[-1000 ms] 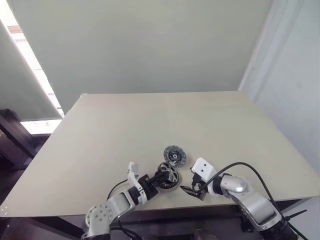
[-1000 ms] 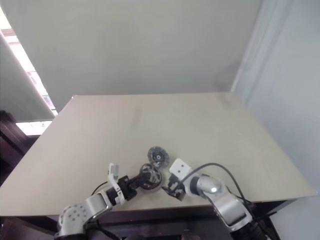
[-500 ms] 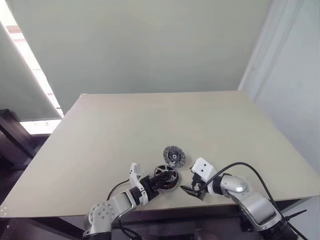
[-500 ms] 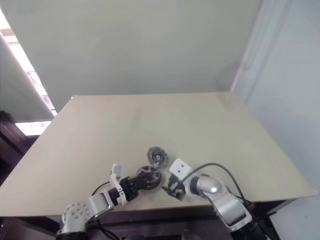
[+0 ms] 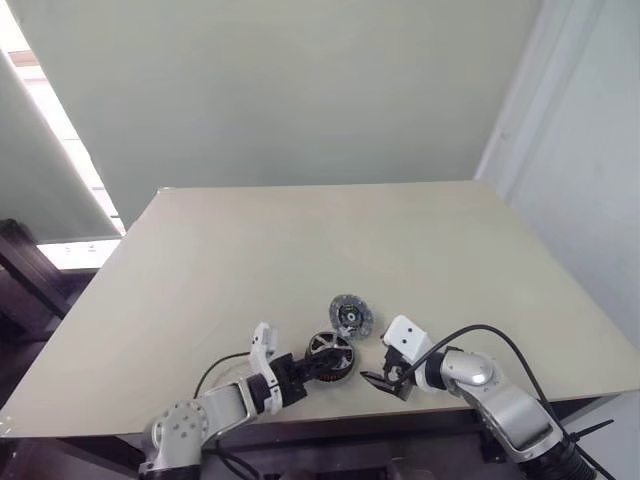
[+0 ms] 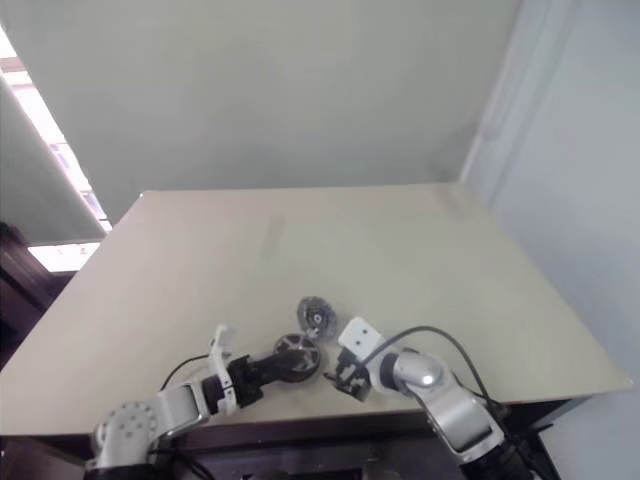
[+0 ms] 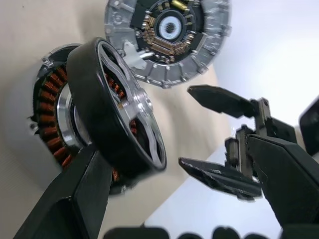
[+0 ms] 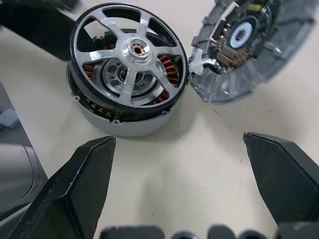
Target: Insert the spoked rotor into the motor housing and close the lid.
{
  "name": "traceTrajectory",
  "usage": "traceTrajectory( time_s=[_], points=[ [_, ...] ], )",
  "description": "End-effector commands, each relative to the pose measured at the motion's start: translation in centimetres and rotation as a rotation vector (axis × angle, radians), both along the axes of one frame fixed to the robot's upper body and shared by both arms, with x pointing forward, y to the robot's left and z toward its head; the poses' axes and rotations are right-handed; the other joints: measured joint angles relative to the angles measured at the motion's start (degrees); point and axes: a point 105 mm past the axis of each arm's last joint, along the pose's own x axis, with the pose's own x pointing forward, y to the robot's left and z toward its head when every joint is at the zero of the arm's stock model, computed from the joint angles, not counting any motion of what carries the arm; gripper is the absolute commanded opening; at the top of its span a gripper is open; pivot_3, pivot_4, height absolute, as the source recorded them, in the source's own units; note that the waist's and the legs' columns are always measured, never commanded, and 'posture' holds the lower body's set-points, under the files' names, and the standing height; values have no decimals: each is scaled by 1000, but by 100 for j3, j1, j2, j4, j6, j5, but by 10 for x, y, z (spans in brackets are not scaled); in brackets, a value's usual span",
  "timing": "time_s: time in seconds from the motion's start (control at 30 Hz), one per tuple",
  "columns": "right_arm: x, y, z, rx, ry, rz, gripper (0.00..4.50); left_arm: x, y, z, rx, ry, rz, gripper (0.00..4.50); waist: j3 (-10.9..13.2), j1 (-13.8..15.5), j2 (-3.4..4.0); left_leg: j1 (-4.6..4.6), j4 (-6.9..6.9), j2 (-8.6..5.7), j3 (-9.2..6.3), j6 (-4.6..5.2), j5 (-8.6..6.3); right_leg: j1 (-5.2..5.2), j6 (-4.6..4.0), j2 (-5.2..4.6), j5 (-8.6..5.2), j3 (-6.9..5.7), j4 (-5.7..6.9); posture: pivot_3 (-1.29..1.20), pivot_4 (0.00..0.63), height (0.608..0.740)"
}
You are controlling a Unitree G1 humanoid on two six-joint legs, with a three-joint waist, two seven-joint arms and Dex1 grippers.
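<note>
The spoked rotor (image 8: 128, 54) sits tilted on the motor housing (image 8: 117, 122), near the tabletop's (image 5: 300, 250) near edge; the lid (image 5: 350, 315) lies just beyond. Both claws, left claw (image 5: 300, 372) and right claw (image 5: 378, 383), are spread, empty. Unseated, the rotor could jam under the lid

This looks like a lab or a test room, not a home. A plain beige table (image 5: 300, 250) stands alone in front of a bare pale green wall (image 5: 280, 90), with nothing hung on it. At the right there is a white wall corner (image 5: 560, 130), and at the left a bright window strip (image 5: 60, 120) with a dark piece of furniture (image 5: 25, 290) under it. On the table lie only loose motor parts: a round housing with copper windings (image 8: 124, 79) with a spoked wheel on top of it, and a grey disc (image 8: 249, 45) beside it. A black cable (image 5: 500, 335) runs over the robot arm at the table edge. There are no household things anywhere.
</note>
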Motion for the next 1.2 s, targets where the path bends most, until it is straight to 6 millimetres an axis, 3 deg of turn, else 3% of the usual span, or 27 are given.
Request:
traceTrajectory(
  time_s=[0.03,0.3,0.47,0.57,0.73,1.07,1.2],
  points=[
    [4,1,9,18,-45,0,4500,6,6,23,16,-98,-11,4466,0,1,1,1,0,0,0,0,0,1,0,0,0,0,0,0,0,740],
    [5,1,9,19,-47,4,4500,19,29,53,141,-249,-34,4466,1,-1,2,2,2,1,-1,-1,1,1,0,1,0,-1,2,0,0,740],
    [5,1,9,16,-47,8,4500,17,45,55,207,-253,-73,4466,1,0,1,0,-4,0,3,-1,0,-3,0,0,0,1,0,0,0,740],
    [6,1,9,17,-48,9,4500,28,54,57,264,-332,-16,4466,3,1,4,0,-4,0,3,-1,0,-3,-1,0,0,2,0,0,0,740],
    [1,6,11,71,-15,16,4500,27,50,40,394,-395,-74,4466,2,3,4,3,0,0,5,-1,0,1,-1,-1,0,3,0,0,0,740],
    [-12,9,12,147,89,4,4500,24,45,13,418,-378,-92,4466,3,3,4,0,0,2,7,0,0,-2,-1,0,0,5,1,0,0,740],
    [-19,9,12,175,125,4,4500,25,46,10,409,-372,-79,3560,2,3,3,1,1,2,5,0,0,-1,0,0,0,4,1,0,0,740]
  ],
)
